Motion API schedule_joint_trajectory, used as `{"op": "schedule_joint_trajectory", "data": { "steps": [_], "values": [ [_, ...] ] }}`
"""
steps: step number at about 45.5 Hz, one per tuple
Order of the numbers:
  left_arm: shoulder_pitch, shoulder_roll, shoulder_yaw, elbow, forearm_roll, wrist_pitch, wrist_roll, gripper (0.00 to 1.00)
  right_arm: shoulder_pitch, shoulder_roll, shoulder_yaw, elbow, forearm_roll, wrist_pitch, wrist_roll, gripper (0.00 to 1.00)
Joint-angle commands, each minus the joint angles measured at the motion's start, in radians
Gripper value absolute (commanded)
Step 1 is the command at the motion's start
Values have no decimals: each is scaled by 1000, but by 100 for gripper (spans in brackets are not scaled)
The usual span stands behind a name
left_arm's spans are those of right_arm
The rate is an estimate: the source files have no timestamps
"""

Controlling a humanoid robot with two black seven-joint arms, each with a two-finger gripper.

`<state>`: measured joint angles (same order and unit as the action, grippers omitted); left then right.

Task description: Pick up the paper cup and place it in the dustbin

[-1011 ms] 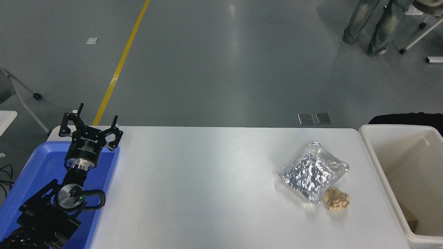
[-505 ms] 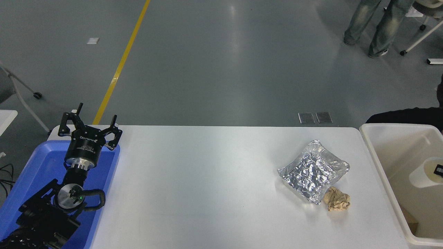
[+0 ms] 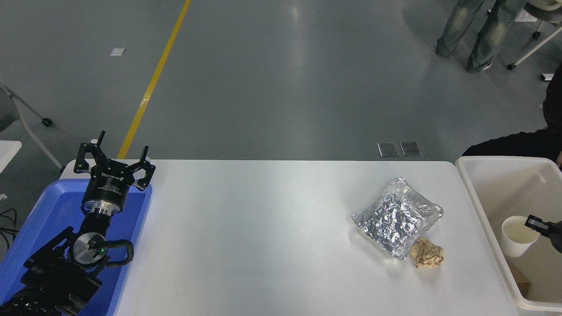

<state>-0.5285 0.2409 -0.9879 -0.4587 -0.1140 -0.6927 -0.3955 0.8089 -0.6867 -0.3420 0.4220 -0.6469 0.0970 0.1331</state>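
Right hand (image 3: pixel 539 225) | pinching paper cup (image 3: pixel 518 235) rim | inside dustbin (image 3: pixel 483 206)

This looks like a robotics lab or industrial test hall. A wide, glossy grey floor (image 3: pixel 281 79) stretches beyond the white tabletop (image 3: pixel 263 237), marked by a painted yellow line (image 3: pixel 151 81) and two small metal floor plates (image 3: pixel 399 149). Wheeled frame legs (image 3: pixel 30 115) stand at the left, and a person's legs (image 3: pixel 474 33) show at the far right.
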Motion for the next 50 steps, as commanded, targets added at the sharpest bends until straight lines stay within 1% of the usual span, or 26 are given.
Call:
{"op": "schedule_joint_trajectory", "data": {
  "steps": [1,9,13,16,23,26,29,37,44,50],
  "values": [
    [-1,0,0,0,1,-1,1,100,196,-128,-20,196,0,-5,0,100],
    [-1,0,0,0,1,-4,3,100,462,-194,-109,354,4,6,0,100],
    [-1,1,0,0,1,-4,3,100,594,-203,-164,414,42,6,-1,100],
    [-1,0,0,0,1,-4,3,100,673,-202,-196,445,130,6,-1,100],
    [-1,0,0,0,2,-4,3,100,825,-202,-239,497,418,7,-3,100],
    [-1,0,0,0,1,-4,3,100,871,-195,-268,515,495,10,-1,100],
    [-1,0,0,0,2,-4,4,100,909,-186,-299,531,542,12,-3,100],
    [-1,0,0,0,2,-5,4,100,1003,-165,-333,567,612,69,-1,100],
    [-1,0,0,0,1,-4,3,100,1108,-157,-368,688,601,153,3,100],
    [1,0,0,0,1,-4,3,100,1222,-79,-480,739,575,204,8,100]
  ]
}}
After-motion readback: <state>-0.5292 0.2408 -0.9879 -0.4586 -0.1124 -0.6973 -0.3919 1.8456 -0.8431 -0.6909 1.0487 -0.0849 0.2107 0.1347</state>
